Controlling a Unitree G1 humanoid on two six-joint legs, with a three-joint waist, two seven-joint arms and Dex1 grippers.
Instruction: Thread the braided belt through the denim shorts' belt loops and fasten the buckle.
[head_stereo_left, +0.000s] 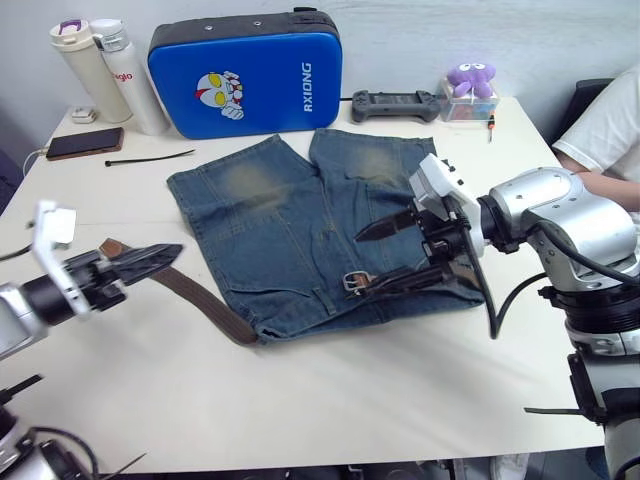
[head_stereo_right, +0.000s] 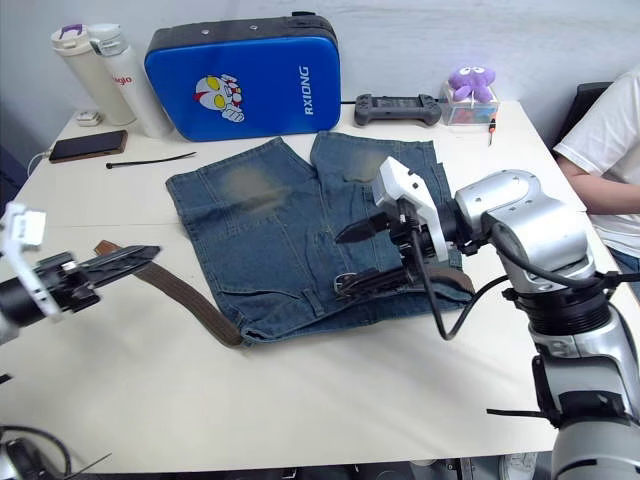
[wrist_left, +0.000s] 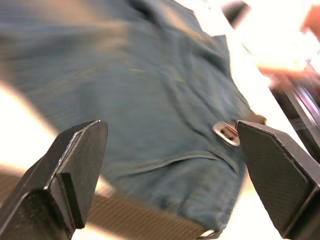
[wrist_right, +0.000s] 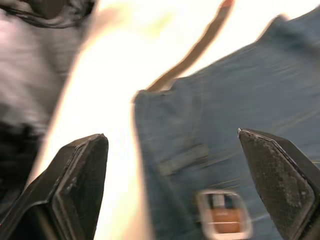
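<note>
The denim shorts (head_stereo_left: 310, 225) lie flat on the table (head_stereo_left: 330, 390), waistband toward the robot. The braided belt (head_stereo_left: 205, 300) runs along the waistband, its long axis left to right, with the buckle (head_stereo_left: 355, 281) at the right. Both the left gripper (head_stereo_left: 150, 262) and the right gripper (head_stereo_left: 385, 250) are spread apart, holding nothing.

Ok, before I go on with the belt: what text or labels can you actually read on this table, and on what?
"RXIONG": white letters on the blue hard case, beside its cartoon figure.
Red lettering ending in "glo": on the white bottle; the start is hidden.
Nothing else legible.
</note>
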